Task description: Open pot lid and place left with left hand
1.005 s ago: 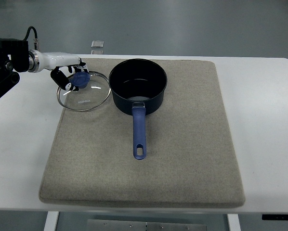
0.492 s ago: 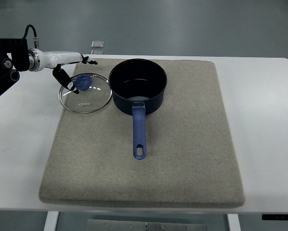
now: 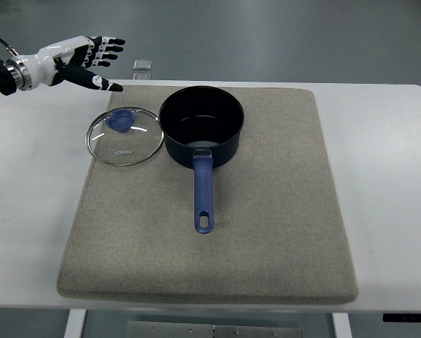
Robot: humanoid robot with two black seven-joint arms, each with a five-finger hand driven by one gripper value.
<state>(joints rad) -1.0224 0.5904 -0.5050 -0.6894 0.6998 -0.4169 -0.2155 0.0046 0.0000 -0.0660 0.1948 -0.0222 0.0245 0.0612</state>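
Note:
A dark blue pot [image 3: 201,125] with a blue handle [image 3: 204,197] stands uncovered on a grey mat [image 3: 267,232]. Its glass lid [image 3: 124,136] with a blue knob [image 3: 120,120] lies flat on the mat, just left of the pot and touching or nearly touching its wall. My left hand [image 3: 98,60] hovers up and to the left of the lid, well clear of it, fingers spread and holding nothing. The right arm does not show.
The mat lies on a white table [image 3: 393,176]. A small grey block [image 3: 143,65] sits beyond the table's far edge, close to my left hand.
My left hand let go of the lid knob, opened its fingers and lifted away to the upper left. The lid stays flat on the mat beside the pot.

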